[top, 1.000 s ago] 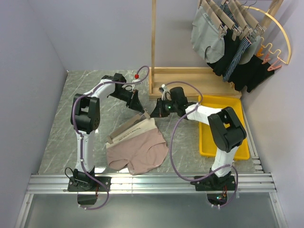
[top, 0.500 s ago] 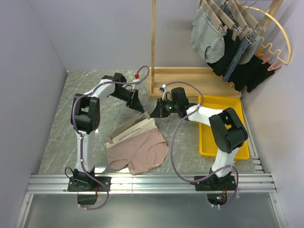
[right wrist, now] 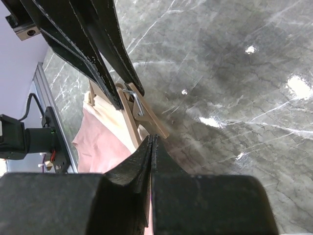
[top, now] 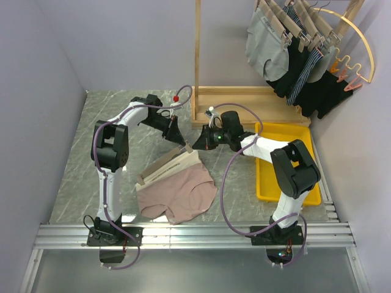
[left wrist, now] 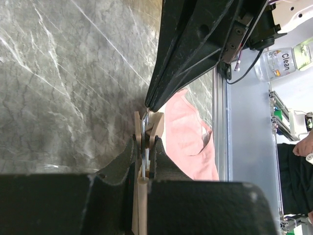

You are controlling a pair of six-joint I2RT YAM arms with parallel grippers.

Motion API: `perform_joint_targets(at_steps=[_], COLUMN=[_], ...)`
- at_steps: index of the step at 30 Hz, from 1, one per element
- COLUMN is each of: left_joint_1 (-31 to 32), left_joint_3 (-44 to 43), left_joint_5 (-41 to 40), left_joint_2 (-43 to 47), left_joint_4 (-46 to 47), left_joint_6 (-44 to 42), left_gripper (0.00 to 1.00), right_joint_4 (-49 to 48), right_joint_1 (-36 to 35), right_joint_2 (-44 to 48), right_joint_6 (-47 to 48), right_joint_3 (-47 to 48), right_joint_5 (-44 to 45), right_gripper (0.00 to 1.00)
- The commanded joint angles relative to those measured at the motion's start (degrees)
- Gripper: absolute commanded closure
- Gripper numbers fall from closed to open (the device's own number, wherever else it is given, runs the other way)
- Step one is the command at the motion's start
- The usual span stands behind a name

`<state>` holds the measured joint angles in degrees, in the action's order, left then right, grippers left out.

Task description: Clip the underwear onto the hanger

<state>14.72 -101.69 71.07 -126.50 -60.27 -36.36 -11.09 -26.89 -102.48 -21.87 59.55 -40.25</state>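
The dusty-pink underwear (top: pixel 180 194) lies flat on the marble table, cream waistband toward the back. Along that waistband runs the light-wood hanger (top: pixel 164 169), its right end raised. My left gripper (top: pixel 179 141) is shut on the wooden clip at that end, and the left wrist view shows the clip (left wrist: pixel 157 125) squeezed at the left gripper (left wrist: pixel 145 142), with pink underwear (left wrist: pixel 191 143) beyond. My right gripper (top: pixel 195 146) is shut, its tip right beside that clip. In the right wrist view the right gripper (right wrist: pixel 151 138) sits just under the clip (right wrist: pixel 146 116). Nothing shows between its jaws.
A yellow tray (top: pixel 280 130) lies under the right arm. Behind the grippers stands a wooden rack (top: pixel 197 61) on its base (top: pixel 244 97), carrying several hung garments (top: pixel 293 55) and a gold wire arch (top: pixel 361 43). A clear bottle (left wrist: pixel 281 61) stands off the table's near edge.
The right arm has barely moved, its gripper tip staying by the clip. The left gripper and the underwear have not visibly moved.
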Motion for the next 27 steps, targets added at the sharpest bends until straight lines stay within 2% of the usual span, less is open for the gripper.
perform_joint_targets(at_steps=[1, 19, 22, 27], left_joint_1=[0.31, 0.75, 0.66, 0.75], left_joint_3=[-1.84, -2.55, -2.55, -2.02], left_joint_5=[0.83, 0.12, -0.05, -0.40], left_joint_2=[-0.24, -0.94, -0.95, -0.68], left_joint_4=[-2.74, -3.27, -3.10, -2.22], left_joint_6=[-3.36, -3.54, -3.37, -2.23], left_gripper=[1.00, 1.00, 0.96, 0.81], right_joint_4=[-3.32, -4.64, -4.82, -4.90], right_joint_1=[0.44, 0.00, -0.09, 0.00], right_joint_2=[3.34, 2.81, 2.72, 2.81], right_joint_6=[0.16, -0.28, -0.46, -0.37], right_joint_3=[1.62, 2.33, 2.59, 2.41], right_joint_5=[-0.53, -2.46, -2.73, -2.99], right_gripper=[1.00, 1.00, 1.00, 1.00])
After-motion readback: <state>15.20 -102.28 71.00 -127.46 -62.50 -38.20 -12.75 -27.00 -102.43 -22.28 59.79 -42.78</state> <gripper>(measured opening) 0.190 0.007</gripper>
